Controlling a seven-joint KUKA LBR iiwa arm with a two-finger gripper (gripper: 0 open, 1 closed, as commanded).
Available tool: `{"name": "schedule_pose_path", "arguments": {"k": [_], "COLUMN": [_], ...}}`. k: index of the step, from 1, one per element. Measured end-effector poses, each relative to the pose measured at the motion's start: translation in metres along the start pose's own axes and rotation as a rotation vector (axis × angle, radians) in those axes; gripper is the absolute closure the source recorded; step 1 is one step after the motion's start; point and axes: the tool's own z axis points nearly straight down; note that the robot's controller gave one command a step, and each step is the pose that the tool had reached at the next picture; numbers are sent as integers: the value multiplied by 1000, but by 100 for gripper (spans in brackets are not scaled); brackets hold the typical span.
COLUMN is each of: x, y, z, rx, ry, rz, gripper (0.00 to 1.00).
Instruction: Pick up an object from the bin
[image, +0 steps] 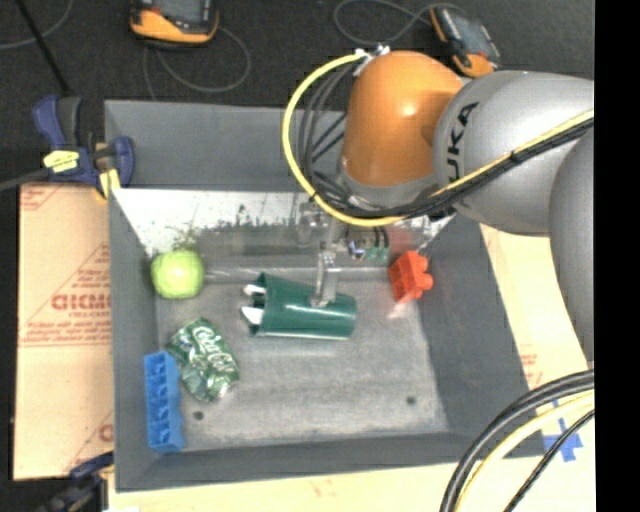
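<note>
We've got the end effector (326, 288) at the top edge of the dark green cup (300, 316), mid-bin (330, 395). Can't tell if it's spread or closed. The cup lies on its side, mouth toward 9 o'clock, white showing there. It sits clear of its neighbours, so it's probably the easiest pick. Red piece (410, 277) at 2 o'clock, green ball (178, 274) at 10.

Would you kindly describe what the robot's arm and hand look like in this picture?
The rounded silver-grey arm carries black KUKA lettering. A glossy orange dome-shaped cover caps its wrist, ringed by looping yellow and black cables. Below is the slim grey metal hand.
</note>
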Motion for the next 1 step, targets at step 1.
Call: {"name": "schedule_pose_path", "arguments": {"k": [1], "x": [-1], "y": [0], "z": [-5], "rx": [-1], "ry": [-9], "rz": [1], "gripper": [0]}}
